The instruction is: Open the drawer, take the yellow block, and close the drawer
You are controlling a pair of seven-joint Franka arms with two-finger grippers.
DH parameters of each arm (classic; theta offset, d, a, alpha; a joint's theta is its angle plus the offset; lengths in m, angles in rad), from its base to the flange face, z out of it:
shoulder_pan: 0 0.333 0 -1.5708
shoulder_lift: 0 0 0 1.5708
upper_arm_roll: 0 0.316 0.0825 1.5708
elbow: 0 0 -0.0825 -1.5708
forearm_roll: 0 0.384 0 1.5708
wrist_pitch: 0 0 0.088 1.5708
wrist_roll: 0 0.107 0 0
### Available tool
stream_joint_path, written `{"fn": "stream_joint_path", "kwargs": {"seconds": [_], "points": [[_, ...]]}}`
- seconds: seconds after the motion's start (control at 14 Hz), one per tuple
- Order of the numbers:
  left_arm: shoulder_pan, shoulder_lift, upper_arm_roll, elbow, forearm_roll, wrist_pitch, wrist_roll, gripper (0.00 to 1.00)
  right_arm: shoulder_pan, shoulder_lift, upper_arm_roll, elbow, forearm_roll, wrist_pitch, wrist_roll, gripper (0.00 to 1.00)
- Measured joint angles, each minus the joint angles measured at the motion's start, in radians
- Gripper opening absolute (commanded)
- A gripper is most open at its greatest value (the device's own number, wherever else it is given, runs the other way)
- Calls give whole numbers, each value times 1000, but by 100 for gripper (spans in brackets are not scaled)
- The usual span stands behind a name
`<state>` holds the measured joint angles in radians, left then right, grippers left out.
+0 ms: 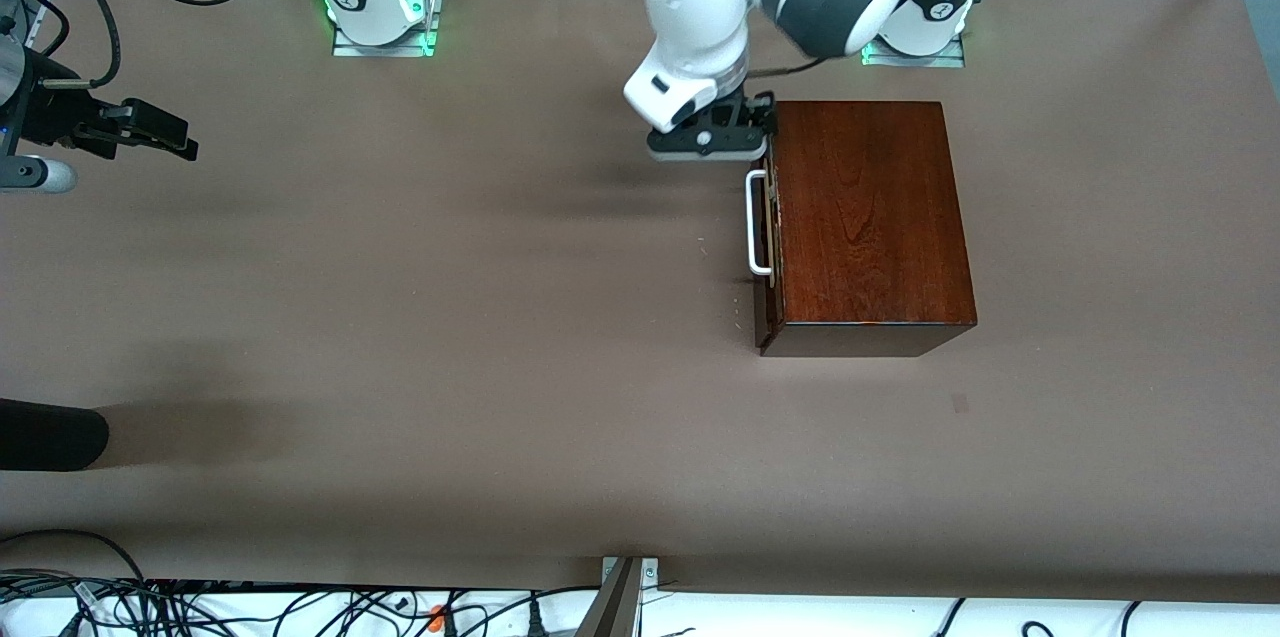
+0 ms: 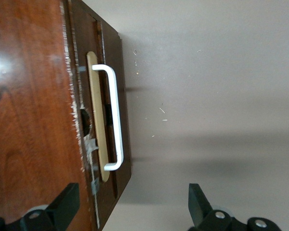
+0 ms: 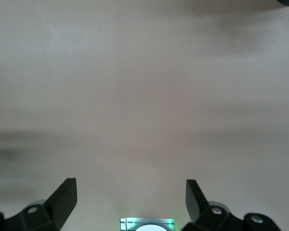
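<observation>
Drawer point(image 1: 768, 247) of glossy mahogany wood sat closed, white loop handle point(image 2: 114, 118) ahead of our left gripper's point(image 2: 130, 207) spread fingers point(image 2: 65, 204); we judged grasping next, right gripper point(image 3: 130, 199) waiting, fingers likewise spread.

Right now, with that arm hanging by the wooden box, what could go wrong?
The left gripper, open, hangs over the box's corner, not over the white handle; coming down there, a finger might hit the lid. The drawer looks shut, so a weak grip could slip off. The right gripper waits aside.

Front camera looks steeply down from high across the table point(image 1: 400, 317). Left wrist camera, close, shares the drawer point(image 2: 98, 125) handle point(image 2: 113, 115), above and right of front view's centre.
</observation>
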<state>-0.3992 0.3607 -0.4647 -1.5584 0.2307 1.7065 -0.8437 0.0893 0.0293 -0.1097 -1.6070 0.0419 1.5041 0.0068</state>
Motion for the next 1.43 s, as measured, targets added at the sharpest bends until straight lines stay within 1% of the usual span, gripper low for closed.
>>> {"fn": "stream_joint_path", "kwargs": {"seconds": [0.21, 0.57, 0.86, 1.43], "points": [[-1, 63, 2, 0, 43, 31, 0, 100, 0, 0, 0, 0, 0, 0, 0, 100], [-1, 127, 4, -15, 106, 87, 0, 100, 0, 0, -4, 0, 0, 0, 0, 100], [-1, 181, 5, -27, 188, 104, -43, 100, 0, 1, -4, 0, 0, 0, 0, 100], [0, 240, 11, -29, 256, 109, -103, 100, 0, 1, -4, 0, 0, 0, 0, 100]]}}
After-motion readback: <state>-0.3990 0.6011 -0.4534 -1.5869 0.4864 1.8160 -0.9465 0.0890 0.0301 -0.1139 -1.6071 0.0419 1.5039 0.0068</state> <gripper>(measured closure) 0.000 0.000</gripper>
